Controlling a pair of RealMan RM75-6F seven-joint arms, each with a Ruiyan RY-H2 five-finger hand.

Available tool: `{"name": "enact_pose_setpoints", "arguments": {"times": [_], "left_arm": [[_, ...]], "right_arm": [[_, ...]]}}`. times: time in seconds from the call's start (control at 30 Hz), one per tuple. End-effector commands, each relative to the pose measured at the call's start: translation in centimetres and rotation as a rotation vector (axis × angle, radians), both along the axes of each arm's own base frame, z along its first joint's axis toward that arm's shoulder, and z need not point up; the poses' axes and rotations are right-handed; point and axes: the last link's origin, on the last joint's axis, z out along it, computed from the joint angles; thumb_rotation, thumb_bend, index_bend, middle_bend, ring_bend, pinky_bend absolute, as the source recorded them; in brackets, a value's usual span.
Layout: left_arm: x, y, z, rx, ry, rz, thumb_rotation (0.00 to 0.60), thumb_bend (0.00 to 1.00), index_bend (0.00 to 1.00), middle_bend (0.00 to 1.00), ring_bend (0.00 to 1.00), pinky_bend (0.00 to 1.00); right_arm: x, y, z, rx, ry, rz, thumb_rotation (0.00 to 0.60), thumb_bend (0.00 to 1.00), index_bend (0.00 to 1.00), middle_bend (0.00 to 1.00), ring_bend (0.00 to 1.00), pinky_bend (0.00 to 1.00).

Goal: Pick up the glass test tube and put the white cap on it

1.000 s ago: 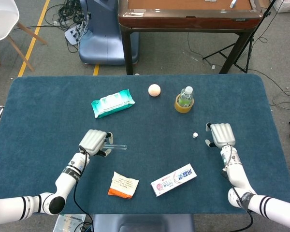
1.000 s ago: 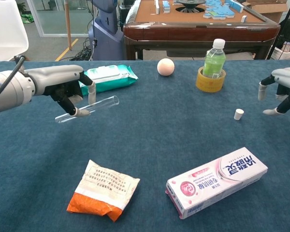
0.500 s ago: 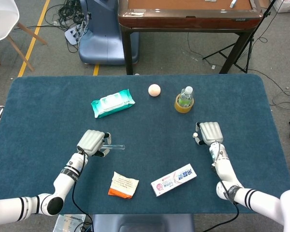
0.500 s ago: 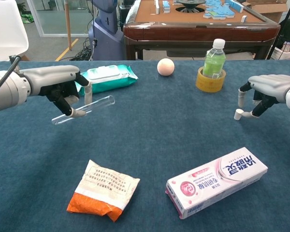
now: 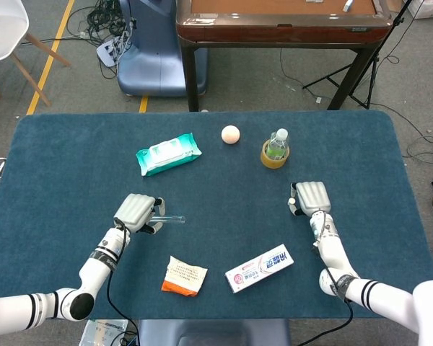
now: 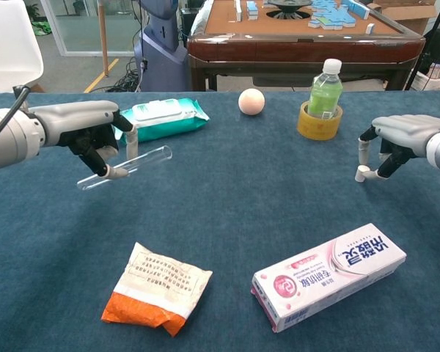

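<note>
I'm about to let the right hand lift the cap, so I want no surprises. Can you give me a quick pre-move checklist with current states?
1. Glass test tube held off the table by left hand: ok.
2. Tube's open end facing the right side: ok.
3. Right hand at the white cap: ok.
4. Cap actually pinched: cannot tell.
5. Toothpaste box clear of the path between the hands: ok.
</note>
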Motion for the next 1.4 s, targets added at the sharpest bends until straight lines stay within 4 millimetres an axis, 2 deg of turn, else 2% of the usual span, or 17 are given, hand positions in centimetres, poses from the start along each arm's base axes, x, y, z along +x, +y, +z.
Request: {"name": "enact_pose_setpoints", "arguments": {"times": [0.03,0.8,0.97,1.13,1.4], "left_arm": [[-0.1,0.0,0.0,-0.002,-0.002,0.003,0.6,0.32,0.56,0.91,0.96,1.0],[-0.7,0.3,0.1,0.001,-0.006,0.017,0.6,0.32,0.56,0.92,0.96,1.0],[-0.7,0.4,0.3,0.005,-0.009,0.018,0.6,0.32,0.56,0.91,0.96,1.0],[-0.5,0.6,0.9,0.015,-0.033,0.028,0.6,0.32,0.56,0.91,0.96,1.0],[0.7,0.4,1.9,0.002,-0.145,0.058,0.6,0.32,0.56,0.92,0.96,1.0]], "right_arm": [[0.0,-0.1,-0.1,0.003,0.0,-0.005,0.6,0.31,0.46,0.97,1.0,1.0],[0.1,-0.3,-0.4,0.012,0.005,-0.026,0.6,0.32,0.5,0.97,1.0,1.0],[0.3,-0.2,-0.3,0.014,-0.019,-0.024,0.6,0.37,0.54,0.97,1.0,1.0],[2.6,0.2,1.8,-0.014,-0.135,0.03,0.6,0.39,0.55,0.97,1.0,1.0],[9.5,2.5,7.4,-0.037,-0.402,0.215,0.6,0.39,0.57,0.97,1.0,1.0]]}}
